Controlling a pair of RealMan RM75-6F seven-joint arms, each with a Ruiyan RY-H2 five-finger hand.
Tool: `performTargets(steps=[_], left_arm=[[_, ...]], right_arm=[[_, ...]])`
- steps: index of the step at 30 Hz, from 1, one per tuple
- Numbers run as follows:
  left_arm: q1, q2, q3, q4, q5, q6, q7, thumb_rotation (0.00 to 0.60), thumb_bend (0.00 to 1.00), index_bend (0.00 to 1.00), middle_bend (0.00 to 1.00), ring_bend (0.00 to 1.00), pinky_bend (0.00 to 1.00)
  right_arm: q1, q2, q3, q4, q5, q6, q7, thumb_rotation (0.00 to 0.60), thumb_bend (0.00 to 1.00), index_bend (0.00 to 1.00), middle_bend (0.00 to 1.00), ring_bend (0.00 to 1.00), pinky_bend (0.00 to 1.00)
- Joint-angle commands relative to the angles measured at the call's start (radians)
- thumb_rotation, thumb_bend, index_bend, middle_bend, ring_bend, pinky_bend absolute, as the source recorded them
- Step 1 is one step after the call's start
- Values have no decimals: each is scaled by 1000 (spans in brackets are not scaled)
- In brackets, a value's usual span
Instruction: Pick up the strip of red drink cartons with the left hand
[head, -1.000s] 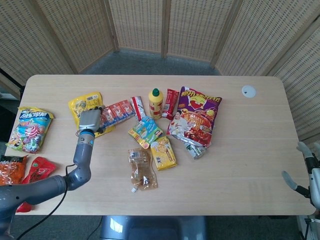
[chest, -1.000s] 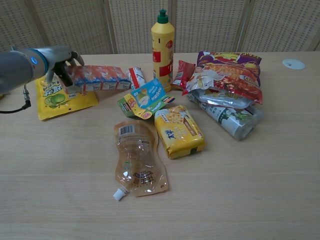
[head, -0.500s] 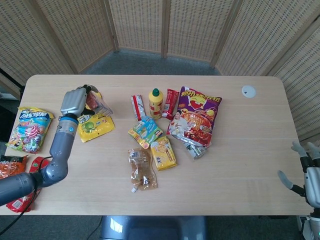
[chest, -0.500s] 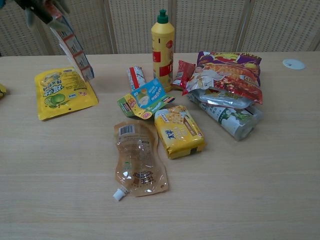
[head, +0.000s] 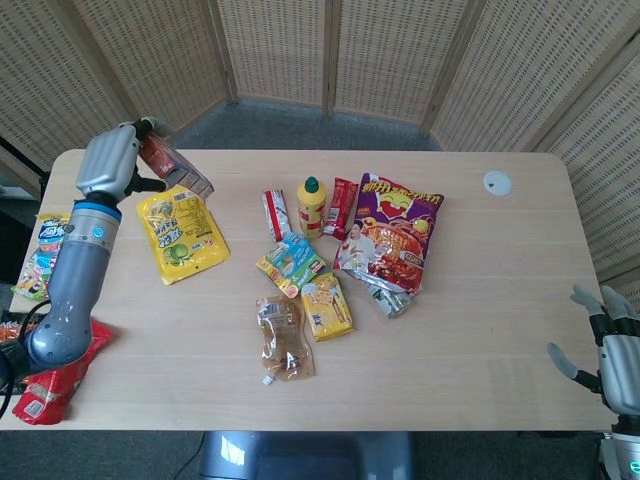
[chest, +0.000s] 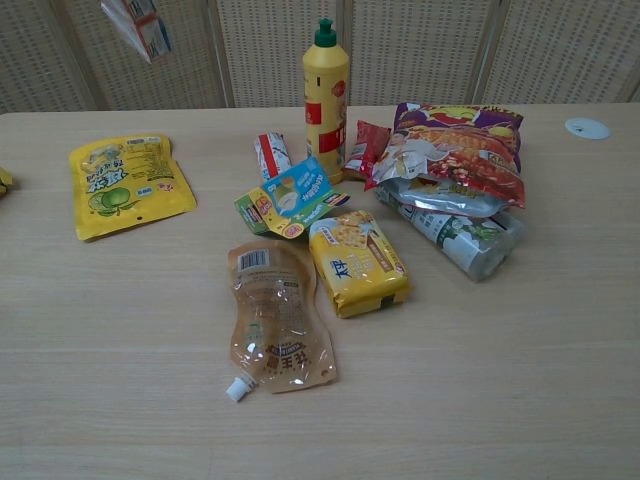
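My left hand (head: 110, 160) is raised high over the table's far left corner and grips one end of the strip of red drink cartons (head: 172, 165). The strip hangs down to the right from the hand, clear of the table. In the chest view only the strip's lower end (chest: 139, 24) shows at the top left; the hand itself is out of that frame. My right hand (head: 612, 348) hovers off the table's near right corner, fingers spread and holding nothing.
A yellow pouch (head: 180, 232) lies below the lifted strip. Mid-table stand a yellow bottle (head: 312, 206), a big red chip bag (head: 394, 232), a yellow cracker pack (head: 327, 306) and a clear spout pouch (head: 281, 338). Snack bags (head: 45, 262) crowd the left edge.
The left hand has lifted the carton strip off the table, moving up and toward the far left. The yellow pouch now lies fully uncovered. The right hand shifted slightly.
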Motion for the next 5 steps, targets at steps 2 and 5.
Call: performTargets(steps=[2,5], left_arm=[[-29,73,-32,-54,-51,18,7,600,429,303,471,516,683],[-38,117,-49,-89,-76,24,-3,600,430,301,468,515,682]], right_arm=[[3,-17,-4,12,-5,-4,7,40,258,89,249,0,0],[4,-30,-7,21,-8,-5,12,42,258,89,250,0,0]])
